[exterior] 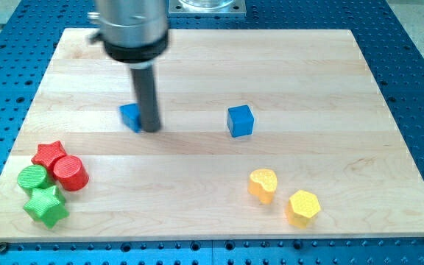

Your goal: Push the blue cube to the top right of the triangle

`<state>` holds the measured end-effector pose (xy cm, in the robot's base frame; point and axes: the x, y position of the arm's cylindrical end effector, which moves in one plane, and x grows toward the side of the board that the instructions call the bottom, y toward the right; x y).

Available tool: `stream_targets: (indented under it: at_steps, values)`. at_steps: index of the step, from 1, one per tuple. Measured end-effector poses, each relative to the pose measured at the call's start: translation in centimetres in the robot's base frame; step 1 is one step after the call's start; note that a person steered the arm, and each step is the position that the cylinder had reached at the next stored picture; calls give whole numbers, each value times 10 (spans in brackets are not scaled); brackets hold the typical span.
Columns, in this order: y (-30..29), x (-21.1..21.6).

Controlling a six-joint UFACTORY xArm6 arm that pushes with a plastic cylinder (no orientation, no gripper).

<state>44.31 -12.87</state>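
The arm comes down from the view's top at about eleven o'clock of the board's centre: a broad grey metal housing (133, 29) with a straight dark rod hanging upright beneath it. There is no hand or jaw to open or close, and nothing is held; the rod simply ends in my tip (150, 129), which rests on the wooden board (197, 206). My tip stands just at three o'clock of a small blue block (129, 116), touching it or very nearly so; the rod hides that block's right edge, so its exact shape cannot be told for sure. The blue cube (240, 121) sits well apart at three o'clock of my tip, close to the board's middle. At about five o'clock of the cube lie a yellow heart (263, 185) and, just beyond it, a yellow hexagon (303, 207). Far off at eight o'clock of my tip a tight cluster sits by the board's lower left corner: a red star (48, 154), a red cylinder (70, 173), a green cylinder (32, 178) and a green star (46, 205), each touching its neighbours.
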Motion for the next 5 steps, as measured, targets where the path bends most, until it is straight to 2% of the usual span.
stream_targets:
  at_steps: [2,3,5]
  values:
    - [-71,-11]
    - [-77,-20]
    - [135,-57]
